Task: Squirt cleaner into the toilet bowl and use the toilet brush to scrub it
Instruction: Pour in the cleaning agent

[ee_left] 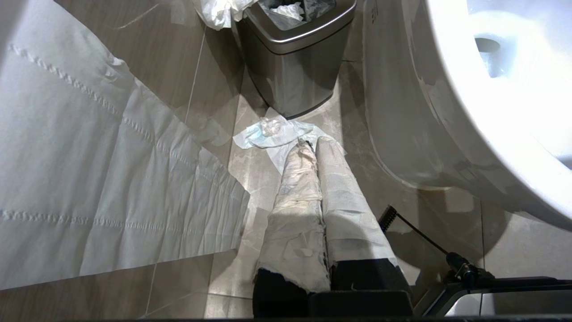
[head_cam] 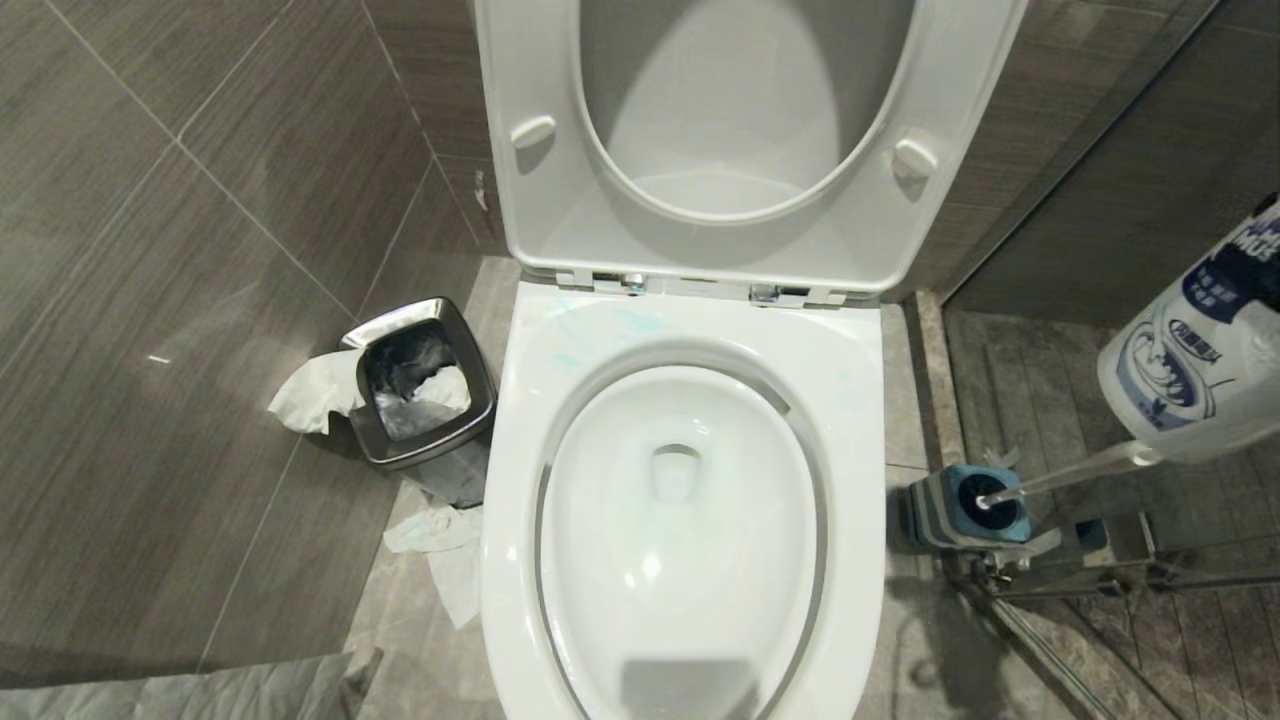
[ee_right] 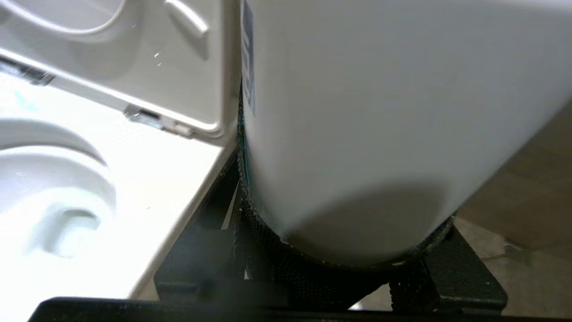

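1. The cleaner bottle (head_cam: 1205,350) is at the right edge of the head view, its long axis tilted, base toward lower left.
2. The right gripper (ee_right: 339,250) clamps it.
3. The toilet brush (head_cam: 1075,473) leans rightward from its holder (head_cam: 968,505).
4. The left gripper (ee_left: 319,152) is closed, empty, low beside the toilet bowl (head_cam: 520,400).

Tiled floor (head_cam: 150,450), toilet bowl (head_cam: 850,400), waste bin (head_cam: 425,400)
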